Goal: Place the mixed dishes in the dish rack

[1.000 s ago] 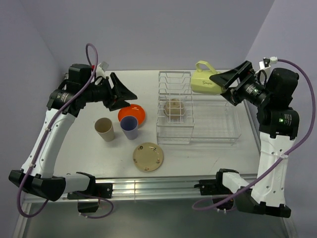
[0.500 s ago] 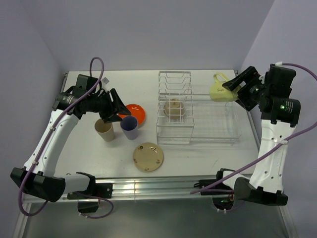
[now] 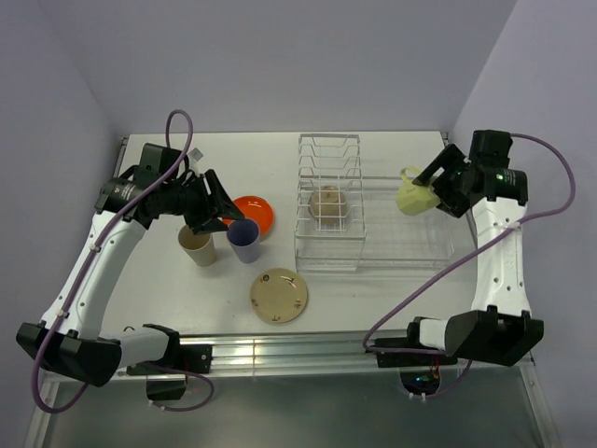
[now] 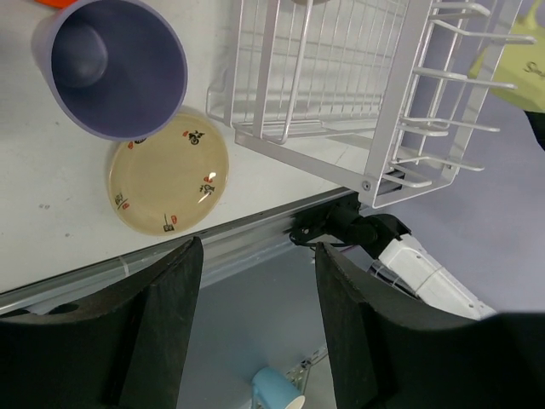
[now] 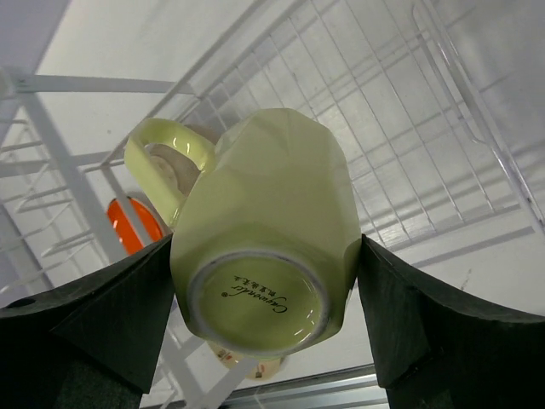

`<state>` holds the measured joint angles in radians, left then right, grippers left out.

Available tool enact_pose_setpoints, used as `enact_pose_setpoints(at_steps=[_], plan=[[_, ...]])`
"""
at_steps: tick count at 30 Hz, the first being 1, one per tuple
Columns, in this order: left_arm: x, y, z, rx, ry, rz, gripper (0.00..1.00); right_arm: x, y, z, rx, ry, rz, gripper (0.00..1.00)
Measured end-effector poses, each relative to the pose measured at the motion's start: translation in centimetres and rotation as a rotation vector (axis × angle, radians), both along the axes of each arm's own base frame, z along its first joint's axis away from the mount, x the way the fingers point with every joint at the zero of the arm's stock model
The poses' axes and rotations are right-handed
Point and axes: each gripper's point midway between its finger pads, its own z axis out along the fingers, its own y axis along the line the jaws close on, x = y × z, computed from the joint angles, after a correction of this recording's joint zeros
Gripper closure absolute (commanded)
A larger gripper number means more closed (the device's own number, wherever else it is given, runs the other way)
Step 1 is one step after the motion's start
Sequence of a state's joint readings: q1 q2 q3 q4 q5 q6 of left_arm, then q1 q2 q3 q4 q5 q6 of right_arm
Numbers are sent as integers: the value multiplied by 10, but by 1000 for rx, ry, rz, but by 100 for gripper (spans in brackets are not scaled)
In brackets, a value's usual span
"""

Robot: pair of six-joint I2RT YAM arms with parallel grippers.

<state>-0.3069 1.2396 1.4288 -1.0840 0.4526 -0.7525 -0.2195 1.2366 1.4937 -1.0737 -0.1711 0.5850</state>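
My right gripper [image 3: 429, 186] is shut on the pale yellow-green cup [image 3: 411, 196] and holds it above the far right of the dish rack's basket [image 3: 401, 250]. In the right wrist view the cup [image 5: 264, 213] is bottom-up between my fingers [image 5: 111, 315]. The off-white bowl [image 3: 328, 203] sits among the rack's upright slots [image 3: 328, 149]. My left gripper [image 3: 213, 211] is open and empty, above the tan cup [image 3: 197, 245], lavender cup [image 3: 243, 239] and orange plate [image 3: 256, 211]. The cream-yellow saucer [image 3: 279, 295] lies near the front edge. The left wrist view shows the lavender cup [image 4: 119, 77], saucer [image 4: 169, 175] and rack [image 4: 341, 85].
Lavender walls close the table at the back and both sides. A metal rail [image 3: 298, 350] runs along the near edge. A blue cup [image 4: 274, 390] lies on the floor below the table.
My right arm has carried the yellow-green cup right and down toward the basket. My left gripper has come down and forward to well above the cups, still open.
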Motion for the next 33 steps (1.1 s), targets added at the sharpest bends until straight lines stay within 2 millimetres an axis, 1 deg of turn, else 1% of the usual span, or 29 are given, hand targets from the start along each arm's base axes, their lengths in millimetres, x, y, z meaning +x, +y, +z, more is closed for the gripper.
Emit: enact_pose_setpoints(at_steps=[2, 4, 12, 14, 16, 19, 23, 26, 29, 33], plan=[[-1, 1, 1, 2, -7, 4, 39, 7, 1, -18, -5, 41, 10, 100], [-2, 2, 2, 2, -11, 5, 39, 14, 3, -32, -11, 76, 20, 100], [-6, 7, -5, 17, 8, 38, 39, 55, 4, -65, -45, 155, 43, 100], [-7, 8, -8, 23, 16, 47, 39, 69, 7, -73, -66, 183, 53, 100], [-8, 9, -10, 28, 22, 59, 39, 83, 12, -79, -88, 197, 70, 100], [-11, 12, -14, 35, 37, 76, 39, 95, 29, -85, -106, 205, 112, 100], [-15, 15, -13, 37, 40, 98, 39, 100, 49, -90, -127, 215, 165, 100], [-17, 16, -12, 34, 39, 112, 39, 99, 61, -90, -136, 214, 200, 100], [-19, 18, -13, 36, 38, 122, 39, 98, 65, -93, -152, 214, 216, 100], [-23, 19, -20, 37, 62, 135, 39, 90, 64, -111, -166, 249, 232, 100]])
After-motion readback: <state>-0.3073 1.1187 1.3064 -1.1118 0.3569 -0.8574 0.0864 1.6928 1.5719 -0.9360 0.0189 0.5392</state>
